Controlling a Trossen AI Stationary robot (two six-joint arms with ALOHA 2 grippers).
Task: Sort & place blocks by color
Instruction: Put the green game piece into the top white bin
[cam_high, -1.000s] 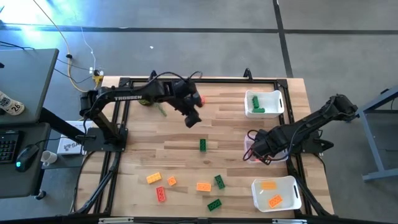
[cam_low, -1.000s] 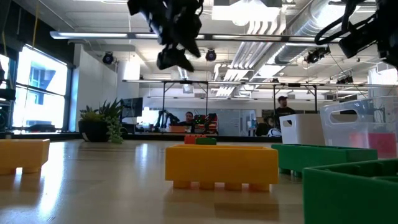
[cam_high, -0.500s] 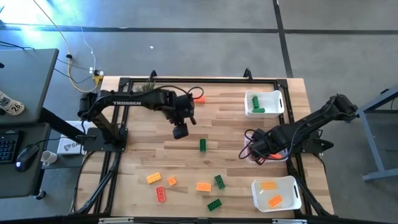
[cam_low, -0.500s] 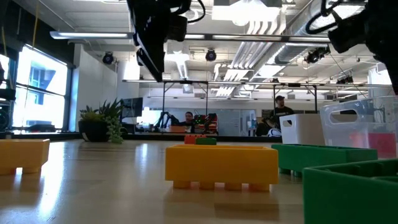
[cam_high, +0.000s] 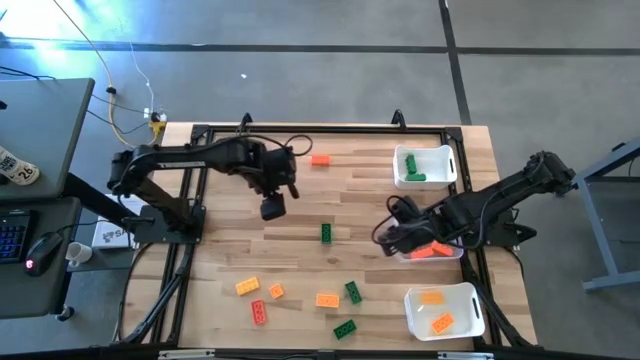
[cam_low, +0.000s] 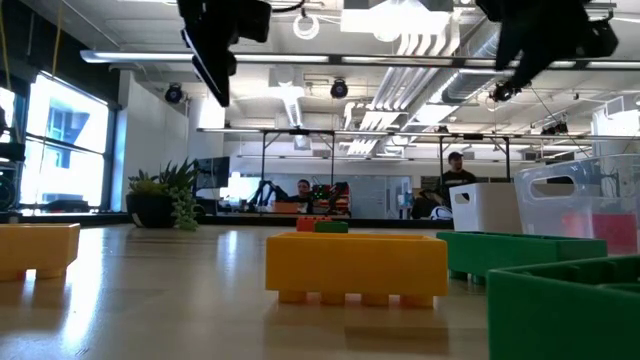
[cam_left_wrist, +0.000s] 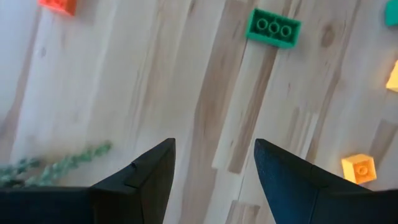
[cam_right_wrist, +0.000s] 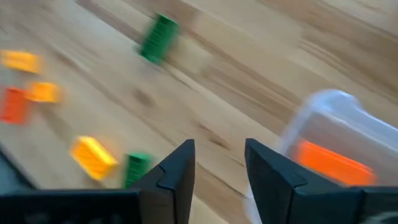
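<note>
Loose blocks lie flat on the wooden table: a red-orange one (cam_high: 320, 159) at the far side, a green one (cam_high: 326, 233) in the middle, and yellow-orange (cam_high: 247, 286), red-orange (cam_high: 259, 312) and green (cam_high: 345, 328) ones near the front. My left gripper (cam_high: 272, 208) hangs open above bare wood left of the middle, pointing down, nothing between its fingers (cam_left_wrist: 211, 180). My right gripper (cam_high: 385, 238) hovers open and empty (cam_right_wrist: 219, 168) just left of the middle white bin (cam_high: 447, 254), which holds two red-orange blocks (cam_right_wrist: 333, 163).
A white bin (cam_high: 425, 165) with green blocks stands at the far right. Another white bin (cam_high: 445, 310) with yellow-orange blocks stands at the near right. A small plant sprig (cam_left_wrist: 56, 165) lies near the left arm. A green block lies between the two grippers.
My left gripper has gone from the far middle toward the table's left edge, tipping to point more steeply down, empty throughout. My right gripper has risen and swung from over the middle bin toward the table's left, uncovering the two red-orange blocks in that bin.
</note>
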